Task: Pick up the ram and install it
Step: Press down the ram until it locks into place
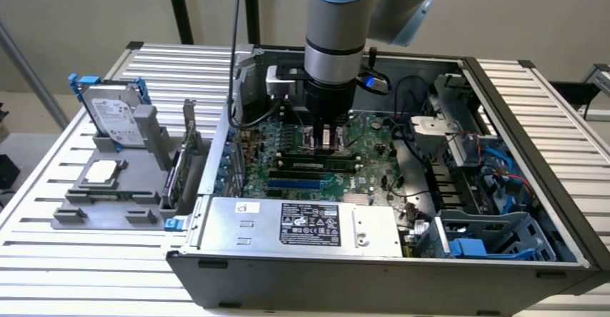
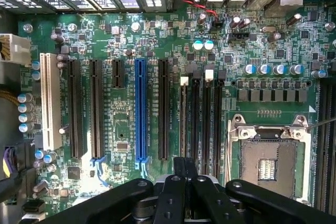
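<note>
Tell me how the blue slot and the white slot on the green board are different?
The blue slot is blue and sits mid-board among black slots; the white slot is white and sits at the end of the row. In the wrist view the blue slot looks longer and thinner, the white slot shorter and wider. Both are long, empty and run side by side.

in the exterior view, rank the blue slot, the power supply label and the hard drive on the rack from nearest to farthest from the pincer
1. Blue slot: on the motherboard, just below the pincer in the exterior view.
2. Power supply label: on the metal box at the case's front edge.
3. Hard drive: outside the case, upright on the rack at the exterior view's left.
</note>
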